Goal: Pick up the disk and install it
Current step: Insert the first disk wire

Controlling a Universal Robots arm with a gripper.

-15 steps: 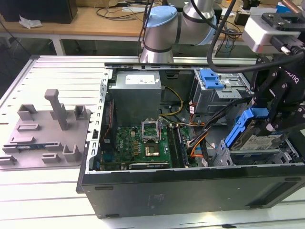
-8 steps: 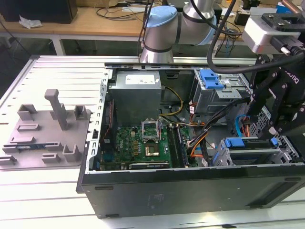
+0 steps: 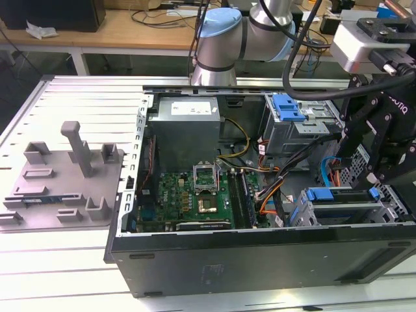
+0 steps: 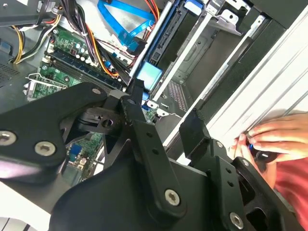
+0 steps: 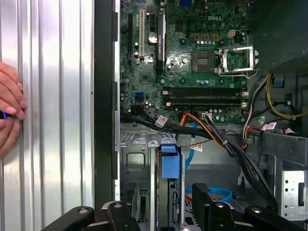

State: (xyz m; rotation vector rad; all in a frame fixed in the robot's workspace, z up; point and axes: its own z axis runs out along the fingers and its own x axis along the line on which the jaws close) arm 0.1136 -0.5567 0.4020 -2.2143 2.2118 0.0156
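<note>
Two fingers [image 4: 192, 131] spread, empty (over drive cage [image 5: 135, 156]); cables [image 5: 214, 137] beside, hand [image 5: 9, 110] on table [image 5: 53, 72].

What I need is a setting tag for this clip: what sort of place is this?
Likely a robotics lab workbench: a robot arm over an open desktop computer case, lying on a ribbed aluminium table, with cable-strewn wooden desks behind.

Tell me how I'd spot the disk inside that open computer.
Start at the open black computer case. In its near corner at the exterior view's right stands a metal cage. The disk sits inside, a dark slab edged in blue plastic.
</note>
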